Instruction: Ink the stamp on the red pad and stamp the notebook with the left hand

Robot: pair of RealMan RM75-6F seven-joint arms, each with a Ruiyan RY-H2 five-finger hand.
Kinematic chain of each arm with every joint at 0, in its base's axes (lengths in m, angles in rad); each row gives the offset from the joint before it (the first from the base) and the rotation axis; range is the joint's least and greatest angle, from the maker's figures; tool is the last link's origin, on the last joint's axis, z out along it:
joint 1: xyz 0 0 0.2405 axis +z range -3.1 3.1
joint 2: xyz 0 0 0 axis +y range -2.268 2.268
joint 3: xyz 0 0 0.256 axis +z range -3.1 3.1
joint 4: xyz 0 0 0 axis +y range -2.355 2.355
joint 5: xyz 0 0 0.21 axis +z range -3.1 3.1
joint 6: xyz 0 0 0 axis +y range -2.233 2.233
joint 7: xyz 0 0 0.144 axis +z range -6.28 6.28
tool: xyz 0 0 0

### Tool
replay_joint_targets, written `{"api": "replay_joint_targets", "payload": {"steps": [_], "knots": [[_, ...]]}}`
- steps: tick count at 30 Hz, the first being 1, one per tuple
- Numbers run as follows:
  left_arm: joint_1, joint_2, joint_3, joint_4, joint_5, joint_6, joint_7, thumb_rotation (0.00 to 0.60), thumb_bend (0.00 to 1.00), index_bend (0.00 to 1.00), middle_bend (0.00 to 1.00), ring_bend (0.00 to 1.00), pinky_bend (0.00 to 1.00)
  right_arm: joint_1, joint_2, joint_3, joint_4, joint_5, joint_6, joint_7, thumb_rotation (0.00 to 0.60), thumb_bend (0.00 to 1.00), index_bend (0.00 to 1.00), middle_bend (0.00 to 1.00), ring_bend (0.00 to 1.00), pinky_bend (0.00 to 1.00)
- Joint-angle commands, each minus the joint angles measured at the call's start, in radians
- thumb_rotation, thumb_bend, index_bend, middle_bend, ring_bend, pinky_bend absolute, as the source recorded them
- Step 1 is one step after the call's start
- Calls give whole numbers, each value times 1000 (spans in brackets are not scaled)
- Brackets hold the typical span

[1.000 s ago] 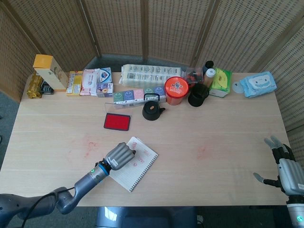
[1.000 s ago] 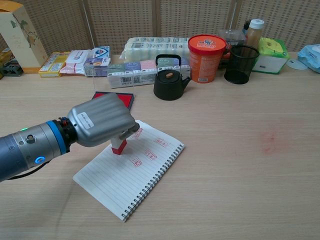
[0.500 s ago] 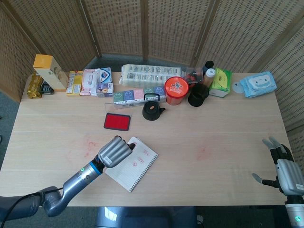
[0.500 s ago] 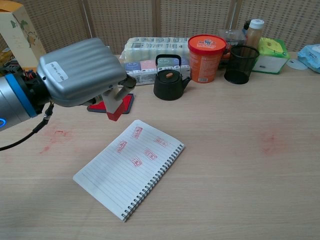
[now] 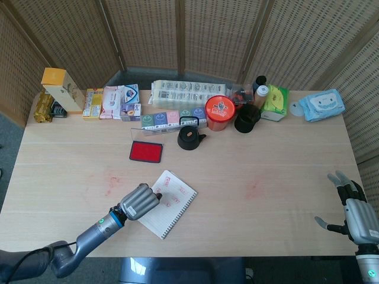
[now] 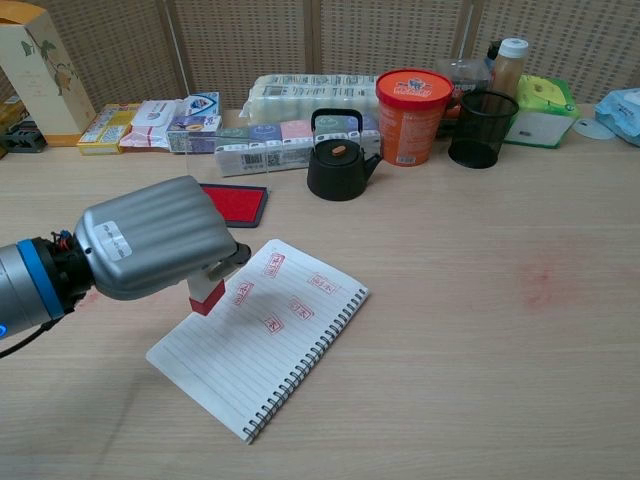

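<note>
Stamp [image 6: 207, 297] back down on notebook [image 6: 262, 336] near its left edge, front-left of desk, after a lift w/ no pad [image 6: 235, 203] dip. Left hand [image 6: 150, 238] clenched on it; likely another print. Right hand [image 5: 357, 210] spread, idle.

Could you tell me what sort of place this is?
Probably an indoor robot test setup: a wooden table fenced by wicker screens, with assorted household goods lined along the back.
</note>
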Motion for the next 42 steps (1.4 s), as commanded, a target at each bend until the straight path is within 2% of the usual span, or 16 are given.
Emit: {"api": "replay_joint_targets", "payload": {"steps": [1,22,42], "knots": [[9,-17,13,23,12,-1,-15,600,385,632,1000,1000,1000,0,1,0,0,-1,0,2,600,95,0,0,0,0],[35,-88,34,126,27,-33,-37,600,386,632,1000,1000,1000,-6,3,-4,3,-12,9,12,600,95,0,0,0,0],[47,-97,30,151,30,-39,-64,600,385,631,1000,1000,1000,-9,0,-9,5,-19,13,10,600,95,0,0,0,0]]}}
